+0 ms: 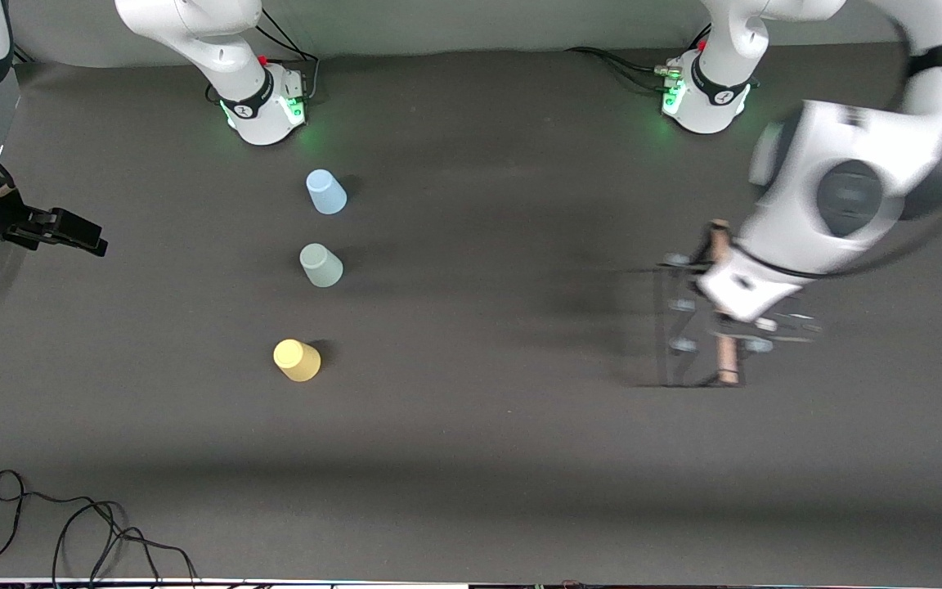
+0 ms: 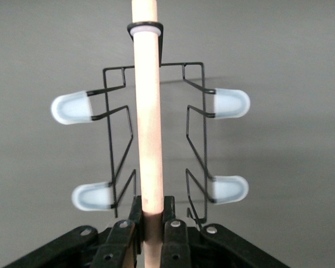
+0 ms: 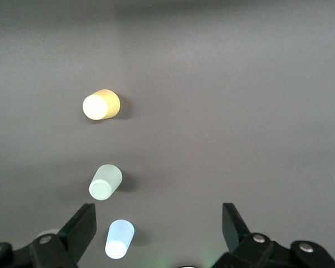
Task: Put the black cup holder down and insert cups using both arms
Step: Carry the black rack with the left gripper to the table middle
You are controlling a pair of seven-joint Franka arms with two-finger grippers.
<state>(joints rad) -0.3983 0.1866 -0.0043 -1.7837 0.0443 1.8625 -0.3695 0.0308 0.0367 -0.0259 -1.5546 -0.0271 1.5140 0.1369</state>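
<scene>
Cups stand upside down in a row on the dark table toward the right arm's end: blue cup [image 1: 326,192] farthest from the front camera, green cup [image 1: 320,265] between, yellow cup [image 1: 297,360] nearest. Left gripper [image 2: 152,223] clamps the black cup holder [image 2: 151,145] by its wooden rod, toward the left arm's end. Right gripper [image 3: 159,226] waits at the table's edge, fingers spread wide.

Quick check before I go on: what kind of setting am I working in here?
Most likely a robotics lab bench, not a kitchen. A dark grey cloth-covered table carries two bolted white arm bases lit green, loose black cables trail at its edge, and three pastel plastic cups stand in a tidy row like test props.
</scene>
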